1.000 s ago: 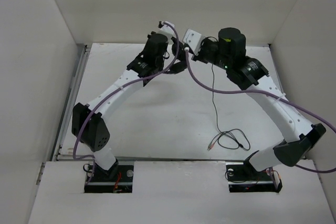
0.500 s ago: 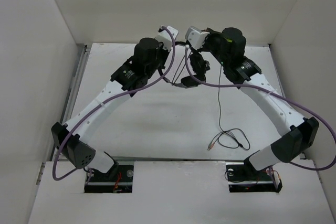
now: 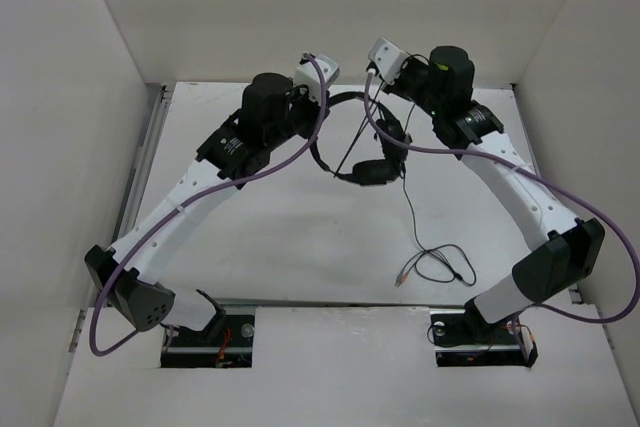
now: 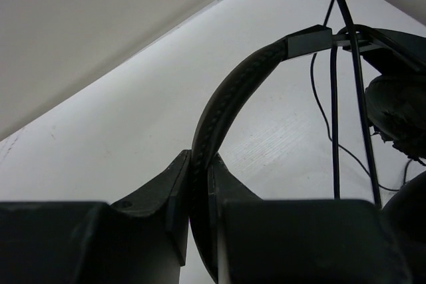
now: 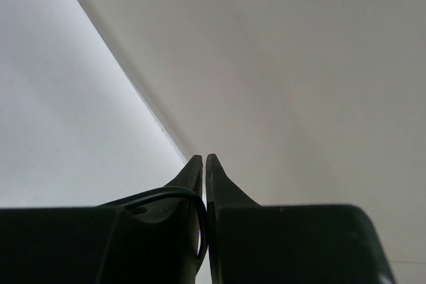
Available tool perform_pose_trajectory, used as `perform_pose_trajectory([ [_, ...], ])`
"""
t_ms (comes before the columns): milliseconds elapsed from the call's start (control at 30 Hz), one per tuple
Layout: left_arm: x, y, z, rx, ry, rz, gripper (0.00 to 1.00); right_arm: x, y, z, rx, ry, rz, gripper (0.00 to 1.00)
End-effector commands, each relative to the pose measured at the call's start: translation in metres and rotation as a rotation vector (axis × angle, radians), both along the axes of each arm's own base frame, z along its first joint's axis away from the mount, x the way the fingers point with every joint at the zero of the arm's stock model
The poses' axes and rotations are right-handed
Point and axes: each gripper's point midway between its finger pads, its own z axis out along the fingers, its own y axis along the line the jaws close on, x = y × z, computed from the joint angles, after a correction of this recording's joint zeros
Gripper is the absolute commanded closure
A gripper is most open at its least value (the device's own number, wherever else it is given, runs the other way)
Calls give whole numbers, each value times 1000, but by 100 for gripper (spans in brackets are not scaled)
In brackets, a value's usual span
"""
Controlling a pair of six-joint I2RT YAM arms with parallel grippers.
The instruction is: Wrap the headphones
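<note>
- There's the left claw (image 4: 200,159), clamped tight on the headphones (image 4: 229,94) by the headband; one earcup is cut off at 3 o'clock.
- Over to the right claw (image 5: 204,161): a narrow slit pinching the cable (image 5: 166,195), the contact half hidden.
- The headphones hang between both arms, and the plug (image 3: 398,282) lies on the worktop (image 3: 300,237) at their 5 o'clock.

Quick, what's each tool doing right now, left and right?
Left tool: closed on the headband of the headphones.
Right tool: closed, pinching the thin cable.
</note>
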Motion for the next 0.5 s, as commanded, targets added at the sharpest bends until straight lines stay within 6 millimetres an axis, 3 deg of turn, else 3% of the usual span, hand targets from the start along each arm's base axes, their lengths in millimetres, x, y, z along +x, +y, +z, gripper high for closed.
perform_pose_trajectory([
  [0, -30, -6, 61, -133, -71, -113, 100, 4, -7, 15, 170, 44, 6, 88],
  [133, -34, -9, 90, -184, -94, -137, 100, -6, 4, -3, 353, 222, 96, 85],
  [233, -35, -9, 118, -244, -106, -145, 100, -26, 20, -23, 536, 423, 207, 82],
  [467, -34, -11, 154, -393, -55, -157, 100, -66, 52, -46, 818, 677, 351, 77],
])
